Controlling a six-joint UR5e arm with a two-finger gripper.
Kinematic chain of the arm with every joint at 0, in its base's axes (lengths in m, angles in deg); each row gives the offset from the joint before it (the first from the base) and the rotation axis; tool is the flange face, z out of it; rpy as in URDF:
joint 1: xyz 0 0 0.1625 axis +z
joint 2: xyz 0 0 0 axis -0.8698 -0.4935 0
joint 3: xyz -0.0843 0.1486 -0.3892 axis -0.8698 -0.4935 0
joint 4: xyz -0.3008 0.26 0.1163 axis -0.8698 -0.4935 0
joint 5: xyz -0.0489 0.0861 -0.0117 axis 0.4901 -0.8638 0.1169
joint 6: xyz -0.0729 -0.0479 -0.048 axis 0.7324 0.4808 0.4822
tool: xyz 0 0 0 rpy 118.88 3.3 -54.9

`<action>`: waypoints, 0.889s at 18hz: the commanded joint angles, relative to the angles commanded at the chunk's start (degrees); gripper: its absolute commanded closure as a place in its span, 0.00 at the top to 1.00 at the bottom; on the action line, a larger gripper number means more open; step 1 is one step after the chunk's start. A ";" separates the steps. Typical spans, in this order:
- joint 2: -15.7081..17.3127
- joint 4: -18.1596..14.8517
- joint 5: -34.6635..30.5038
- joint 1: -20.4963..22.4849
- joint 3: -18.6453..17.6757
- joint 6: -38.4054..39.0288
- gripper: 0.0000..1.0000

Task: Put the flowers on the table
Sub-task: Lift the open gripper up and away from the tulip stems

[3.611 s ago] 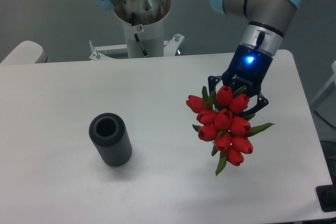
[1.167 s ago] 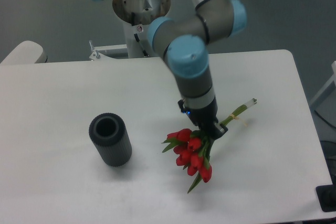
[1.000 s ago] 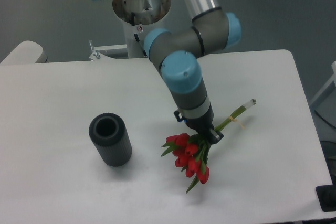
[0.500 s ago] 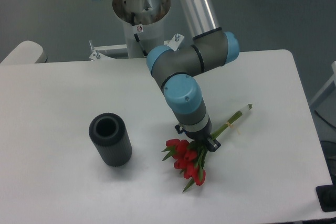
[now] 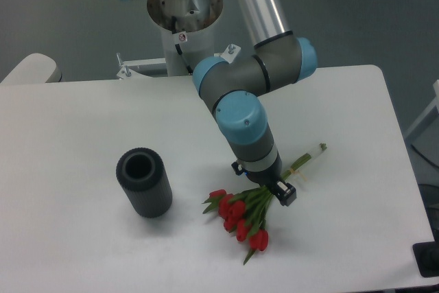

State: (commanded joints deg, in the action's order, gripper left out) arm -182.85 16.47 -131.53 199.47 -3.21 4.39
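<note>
Lying low over the table (image 5: 82, 121) at the near right: the flowers (image 5: 240, 216), red heads fanning toward seven o'clock, tied stems running up toward two o'clock past the wrist, long axis on that diagonal. Opened over the bunch just above the heads, at the gathered stems: the gripper (image 5: 274, 190), its fingers (image 5: 285, 195) mostly hidden under the wrist and the leaves. Appearing to touch or nearly touch the white surface: the heads; true contact not resolvable from this view, nor whether the stem tip (image 5: 319, 147) is resting or raised. Standing upright well apart at nine o'clock of the bunch: a dark grey ribbed cylinder (image 5: 144, 184), open mouth upward, not in the way of any release or straight lift. Rising at twelve o'clock beyond the far edge: the arm's base column (image 5: 186, 32). Likely step in hand: lifting clear without dragging the stems.
</note>
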 joint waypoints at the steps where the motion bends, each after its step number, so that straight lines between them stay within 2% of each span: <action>1: 0.44 -0.79 0.35 0.26 0.97 -0.35 1.00; 6: 0.62 -8.87 1.75 1.76 8.69 -0.62 1.00; 10: 0.44 -15.64 7.20 4.57 14.68 -2.88 1.00; 16: 1.58 -19.51 13.79 10.45 16.01 -12.99 1.00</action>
State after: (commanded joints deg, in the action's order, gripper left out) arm -181.27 -3.04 -117.74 209.92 12.80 -8.60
